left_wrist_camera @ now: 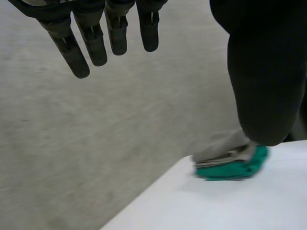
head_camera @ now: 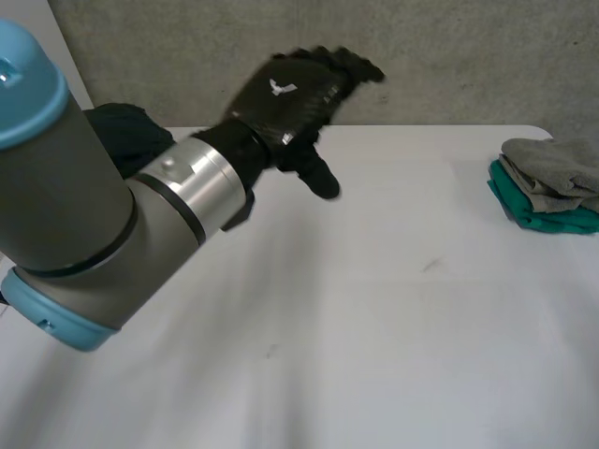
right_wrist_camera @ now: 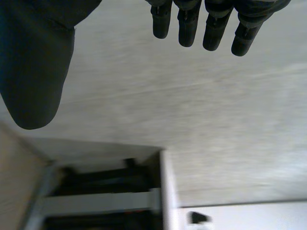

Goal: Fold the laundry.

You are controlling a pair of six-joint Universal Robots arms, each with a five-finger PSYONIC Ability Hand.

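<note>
My left hand [head_camera: 290,94] is raised over the far middle of the white table [head_camera: 374,327], fingers straight and holding nothing. In the left wrist view its fingers [left_wrist_camera: 91,43] point toward the grey wall, with the thumb beside them. A folded stack, grey cloth [head_camera: 552,164] on teal cloth [head_camera: 533,210], lies at the table's far right edge; the stack [left_wrist_camera: 230,160] sits just beyond the thumb near the table corner. A dark cloth [head_camera: 126,131] lies bunched at the far left, partly hidden behind my left arm. My right hand [right_wrist_camera: 187,24] hangs open and empty in front of the wall.
A grey wall [head_camera: 449,56] runs behind the table's far edge. In the right wrist view a pale frame with dark gaps [right_wrist_camera: 105,187] stands beyond the hand's thumb.
</note>
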